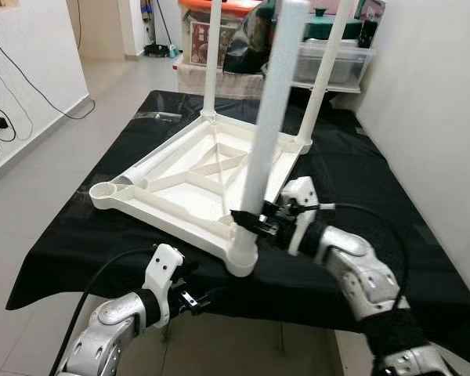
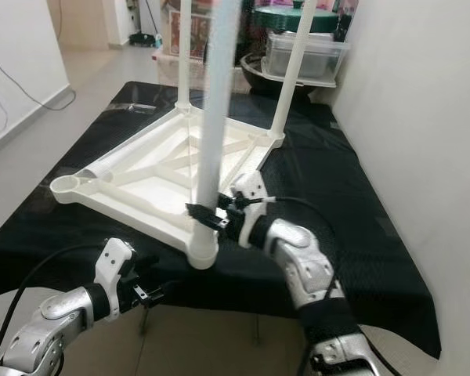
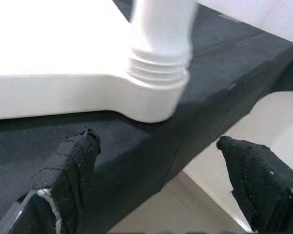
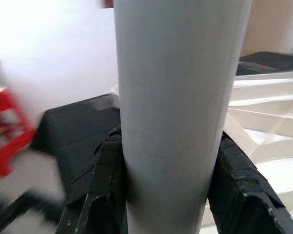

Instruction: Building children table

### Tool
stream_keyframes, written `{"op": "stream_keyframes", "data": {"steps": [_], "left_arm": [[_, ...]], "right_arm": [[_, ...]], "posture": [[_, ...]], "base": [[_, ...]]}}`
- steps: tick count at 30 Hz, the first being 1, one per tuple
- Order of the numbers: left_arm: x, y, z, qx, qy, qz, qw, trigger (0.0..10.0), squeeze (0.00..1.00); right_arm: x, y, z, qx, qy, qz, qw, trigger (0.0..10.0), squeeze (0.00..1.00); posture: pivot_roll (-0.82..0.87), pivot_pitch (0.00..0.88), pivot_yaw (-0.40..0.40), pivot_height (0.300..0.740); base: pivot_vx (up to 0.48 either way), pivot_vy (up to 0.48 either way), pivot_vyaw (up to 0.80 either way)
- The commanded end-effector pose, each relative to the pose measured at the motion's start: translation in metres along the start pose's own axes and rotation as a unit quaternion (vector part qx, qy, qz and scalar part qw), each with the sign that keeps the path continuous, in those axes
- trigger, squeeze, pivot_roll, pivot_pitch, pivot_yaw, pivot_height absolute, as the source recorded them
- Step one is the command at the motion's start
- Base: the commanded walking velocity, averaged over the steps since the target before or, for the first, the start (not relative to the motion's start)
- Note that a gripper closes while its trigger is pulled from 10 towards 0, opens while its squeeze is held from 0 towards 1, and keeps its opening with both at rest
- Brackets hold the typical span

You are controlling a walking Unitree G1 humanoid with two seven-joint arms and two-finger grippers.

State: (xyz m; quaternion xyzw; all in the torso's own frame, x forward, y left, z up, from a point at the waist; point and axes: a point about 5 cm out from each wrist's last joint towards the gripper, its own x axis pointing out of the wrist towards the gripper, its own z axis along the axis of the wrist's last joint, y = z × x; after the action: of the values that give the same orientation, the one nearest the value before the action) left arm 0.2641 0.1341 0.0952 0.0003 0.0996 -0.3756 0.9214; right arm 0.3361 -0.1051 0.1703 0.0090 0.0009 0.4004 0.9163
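The white children's table (image 1: 189, 176) lies upside down on a tabletop draped in black cloth (image 1: 360, 157), its ribbed underside facing up. Three legs stand upright in their corner sockets: two at the far corners (image 1: 211, 55) (image 1: 326, 70) and one at the near corner (image 1: 270, 117), closest to the robot. The fourth corner socket (image 1: 106, 190), on the robot's left, is an empty open ring, so one leg looks left to fit. The right hand (image 1: 247, 222) pinches the near leg low down, one finger on each side of the tube, just above its socket. The left wrist view shows thread rings exposed where that leg meets the socket (image 3: 158, 70), so by my reading it is not yet screwed fully home. The left hand (image 1: 194, 301) hovers at about the height of the tabletop, in front of its near edge and to the left of that corner, with its fingers (image 3: 63, 170) spread and holding nothing. I can see no spare leg lying on the cloth.
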Motion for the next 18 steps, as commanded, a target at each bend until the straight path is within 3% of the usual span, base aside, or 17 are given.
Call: {"op": "stream_keyframes", "data": {"steps": [1, 2, 3, 5, 7, 8, 10, 13, 14, 15, 16, 17, 18], "left_arm": [[0.000, -0.001, -0.003, 0.002, 0.006, 0.000, 1.000, 10.0, 0.00], [0.000, -0.002, -0.003, 0.002, 0.006, 0.000, 1.000, 10.0, 0.00], [0.000, -0.002, -0.003, 0.002, 0.006, 0.000, 1.000, 10.0, 0.00], [0.001, -0.003, -0.003, 0.001, 0.006, -0.002, 1.000, 10.0, 0.00], [0.001, -0.004, -0.002, 0.001, 0.005, -0.004, 1.000, 10.0, 0.00], [0.001, -0.004, -0.002, 0.001, 0.005, -0.004, 1.000, 10.0, 0.00], [0.001, -0.004, -0.003, 0.001, 0.007, -0.004, 1.000, 10.0, 0.00], [0.002, -0.003, -0.003, 0.002, 0.010, -0.005, 1.000, 10.0, 0.00], [0.002, -0.003, -0.003, 0.002, 0.010, -0.007, 1.000, 10.0, 0.00], [0.002, -0.003, -0.003, 0.002, 0.010, -0.007, 1.000, 10.0, 0.00], [0.002, -0.002, -0.003, 0.002, 0.010, -0.009, 1.000, 10.0, 0.00], [0.003, -0.002, -0.003, 0.004, 0.011, -0.010, 1.000, 10.0, 0.00], [0.004, -0.001, -0.003, 0.005, 0.012, -0.011, 1.000, 10.0, 0.00]], "right_arm": [[-0.007, -0.022, -0.028, 0.017, 0.071, -0.162, 0.984, 0.0, 0.00], [-0.008, -0.026, -0.032, 0.024, 0.079, -0.204, 0.975, 0.0, 0.00], [-0.008, -0.026, -0.032, 0.024, 0.079, -0.204, 0.975, 0.0, 0.00], [-0.019, -0.040, -0.039, 0.061, 0.089, -0.313, 0.944, 0.0, 0.00], [-0.046, -0.054, -0.048, 0.104, 0.087, -0.458, 0.879, 0.0, 0.00], [-0.046, -0.054, -0.048, 0.104, 0.087, -0.458, 0.879, 0.0, 0.00], [-0.066, -0.053, -0.052, 0.104, 0.083, -0.529, 0.838, 0.0, 0.00], [-0.068, -0.040, -0.052, 0.099, 0.084, -0.531, 0.837, 0.0, 0.00], [-0.065, -0.034, -0.051, 0.101, 0.083, -0.523, 0.842, 0.9, 0.00], [-0.065, -0.034, -0.051, 0.101, 0.083, -0.523, 0.842, 0.9, 0.00], [-0.060, -0.028, -0.049, 0.101, 0.079, -0.504, 0.854, 6.2, 0.00], [-0.050, -0.022, -0.043, 0.091, 0.062, -0.470, 0.876, 10.0, 0.00], [-0.041, -0.017, -0.035, 0.093, 0.034, -0.433, 0.896, 10.0, 0.19]], "posture": [[0.08, 0.000, -0.114, 0.740], [0.08, 0.000, -0.114, 0.740], [0.08, 0.000, -0.114, 0.740], [0.08, 0.000, -0.111, 0.740], [0.08, 0.000, -0.111, 0.740], [0.08, 0.000, -0.111, 0.740], [0.07, 0.000, -0.105, 0.740], [0.06, 0.000, -0.092, 0.740], [0.06, 0.000, -0.087, 0.740], [0.06, 0.000, -0.087, 0.740], [0.06, 0.000, -0.086, 0.740], [0.05, 0.000, -0.079, 0.740], [0.05, 0.000, -0.080, 0.740]], "base": [[0.000, 0.000, 0.00], [0.000, 0.000, 0.00], [0.000, 0.000, 0.00], [0.000, 0.000, 0.00], [0.000, 0.000, 0.00], [0.000, 0.000, 0.00], [0.000, 0.000, 0.00], [0.000, 0.000, 0.00], [0.000, 0.000, 0.00], [0.000, 0.000, 0.00], [0.000, 0.000, 0.00], [0.000, 0.000, 0.00], [0.000, 0.000, 0.00]]}}
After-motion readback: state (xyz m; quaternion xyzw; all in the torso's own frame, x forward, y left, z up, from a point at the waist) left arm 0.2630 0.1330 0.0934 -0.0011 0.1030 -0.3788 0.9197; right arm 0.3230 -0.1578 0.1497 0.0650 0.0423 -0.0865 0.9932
